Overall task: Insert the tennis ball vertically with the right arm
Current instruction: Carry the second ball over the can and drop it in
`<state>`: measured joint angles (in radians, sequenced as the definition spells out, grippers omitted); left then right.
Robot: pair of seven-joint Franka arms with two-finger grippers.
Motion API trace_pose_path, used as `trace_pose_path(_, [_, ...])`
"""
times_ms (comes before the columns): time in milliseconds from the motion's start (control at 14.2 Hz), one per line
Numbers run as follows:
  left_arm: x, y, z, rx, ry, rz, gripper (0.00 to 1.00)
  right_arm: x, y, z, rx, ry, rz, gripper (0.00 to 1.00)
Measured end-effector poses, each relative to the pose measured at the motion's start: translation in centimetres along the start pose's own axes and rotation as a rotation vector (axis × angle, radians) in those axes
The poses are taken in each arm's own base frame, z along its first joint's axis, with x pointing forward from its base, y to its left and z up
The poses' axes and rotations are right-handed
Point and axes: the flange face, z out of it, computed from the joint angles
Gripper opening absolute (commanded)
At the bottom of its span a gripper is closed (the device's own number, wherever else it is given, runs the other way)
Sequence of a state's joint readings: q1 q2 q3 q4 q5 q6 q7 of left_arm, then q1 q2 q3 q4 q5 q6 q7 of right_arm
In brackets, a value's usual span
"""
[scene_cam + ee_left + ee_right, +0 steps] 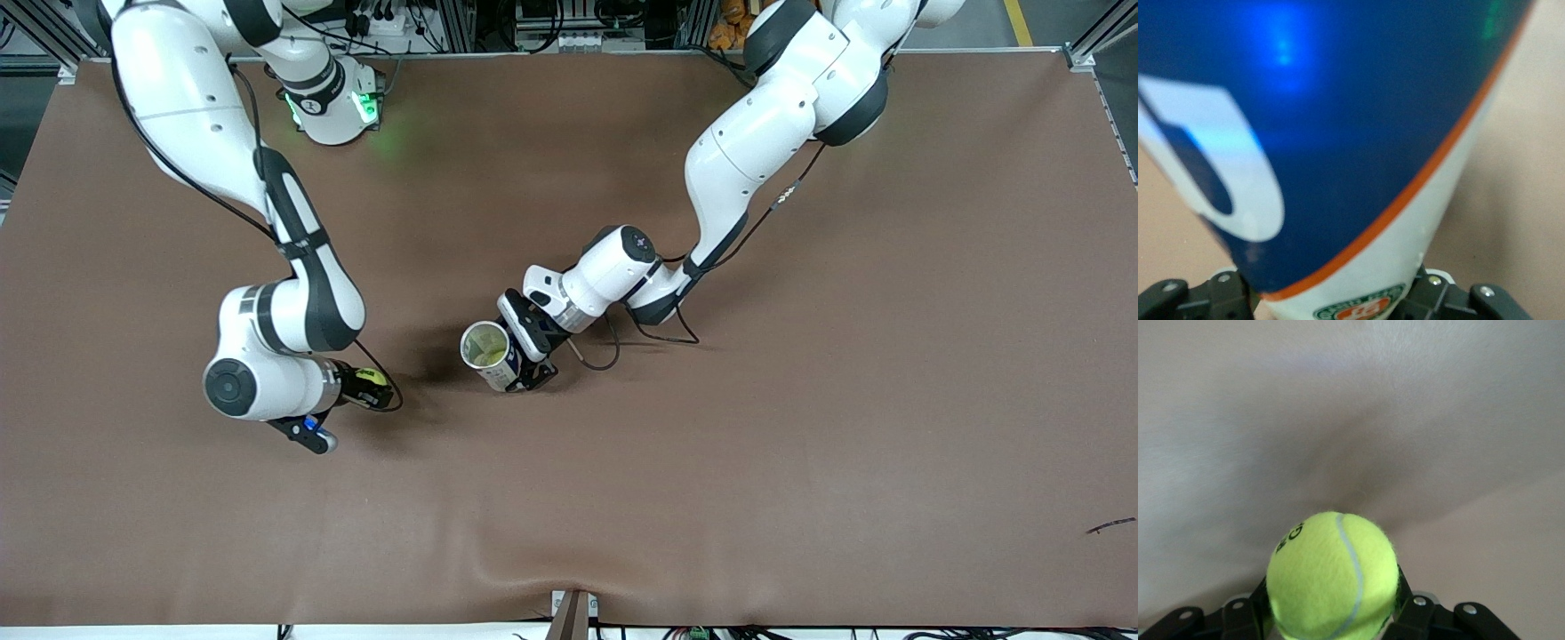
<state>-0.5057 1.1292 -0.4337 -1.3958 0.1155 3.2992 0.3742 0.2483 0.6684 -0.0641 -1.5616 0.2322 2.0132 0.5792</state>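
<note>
Left end effector point(524, 360) grips the can point(487, 354) mouth-up mid-table as a target, while the right end effector point(378, 388) clamps the ball point(1332, 576) beside it, toward the right arm's end.

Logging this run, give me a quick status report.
Right gripper shut on tennis ball. Left gripper shut on open can, mouth up. Ball not yet over can; nothing between them.

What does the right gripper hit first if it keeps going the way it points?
Probably only the brown table. The right gripper, shut on the tennis ball, faces bare cloth in its wrist view; the can in the left gripper isn't in that line.
</note>
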Motion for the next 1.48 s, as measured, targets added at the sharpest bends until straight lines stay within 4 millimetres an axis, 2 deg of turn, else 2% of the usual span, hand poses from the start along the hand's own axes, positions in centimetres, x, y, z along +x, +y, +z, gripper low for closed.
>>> trace_pose_path(282, [0.0,-0.1,0.0,0.001,0.001,0.0,0.81,-1.3,0.4,-7.3,0.052,0.046,-0.008,0.24])
trace_pose_path(424, [0.0,-0.1,0.0,0.001,0.001,0.0,0.81,-2.2,0.5,-10.1,0.077,0.051,-0.01,0.25])
trace_pose_path(636, [0.0,-0.1,0.0,0.001,0.001,0.0,0.81,-3.4,0.2,-13.5,0.193,-0.052,0.03,0.25])
trace_pose_path(847, [0.0,-0.1,0.0,0.001,0.001,0.0,0.81,-3.4,0.1,-15.2,0.333,-0.16,0.12,0.25])
trace_pose_path(989, [0.0,-0.1,0.0,0.001,0.001,0.0,0.81,-3.9,-0.9,-16.1,0.372,-0.194,0.203,0.25])
trace_pose_path(1271, [0.0,-0.1,0.0,0.001,0.001,0.0,0.81,-7.0,-5.0,-17.7,0.419,-0.272,0.381,0.25])
trace_pose_path(1483, [0.0,-0.1,0.0,0.001,0.001,0.0,0.81,-9.3,-7.7,-17.8,0.462,-0.369,0.493,0.25])
